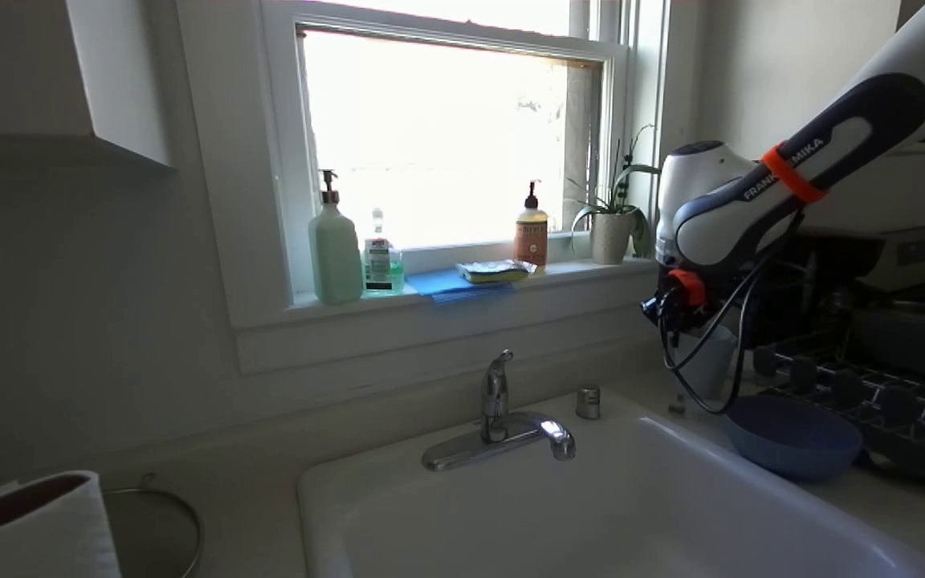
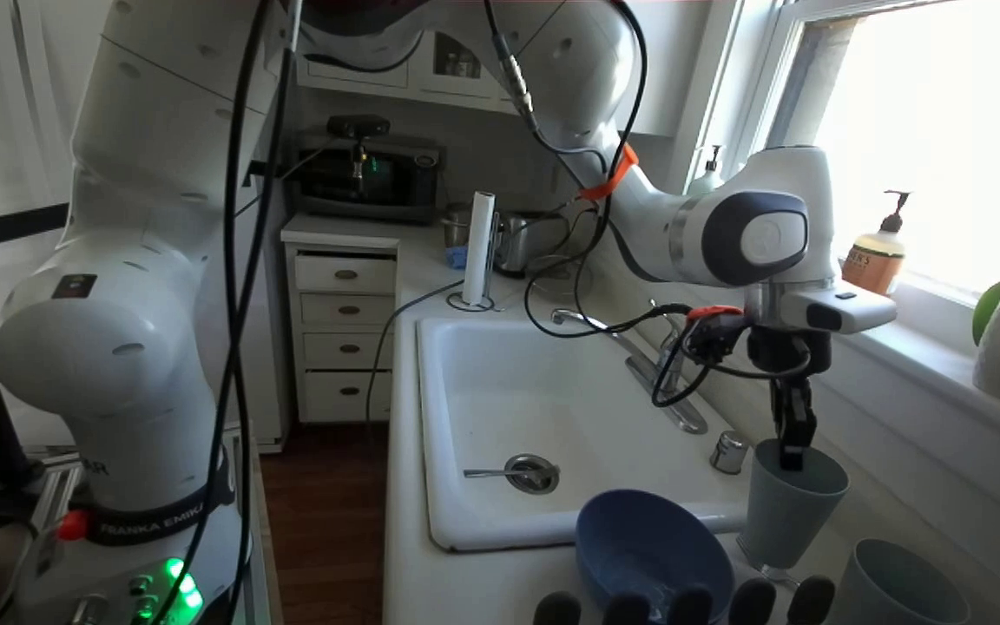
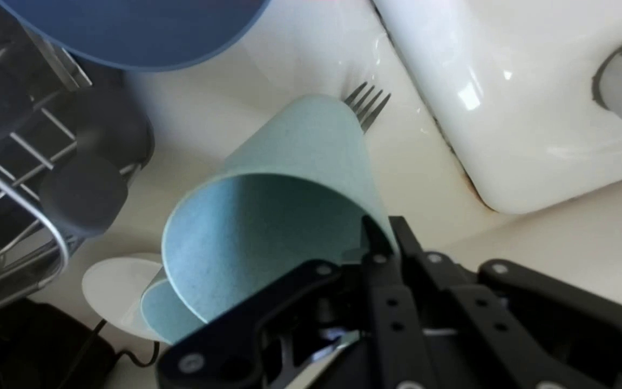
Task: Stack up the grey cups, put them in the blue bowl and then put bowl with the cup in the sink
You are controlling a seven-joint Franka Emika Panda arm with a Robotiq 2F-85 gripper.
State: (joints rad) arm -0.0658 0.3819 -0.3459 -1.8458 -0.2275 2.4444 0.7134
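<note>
Grey cup (image 2: 788,514) in gripper (image 2: 793,451) opens upward, long axis nearly upright.

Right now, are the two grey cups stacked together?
No, in an exterior view the gripper holds one grey cup while the other grey cup stands apart.

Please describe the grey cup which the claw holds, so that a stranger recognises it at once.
Start at the sink, then find the blue bowl beside it. Near it, closer to the sink than the other cup, is the grey cup. Only this one has the claw on its rim.
</note>
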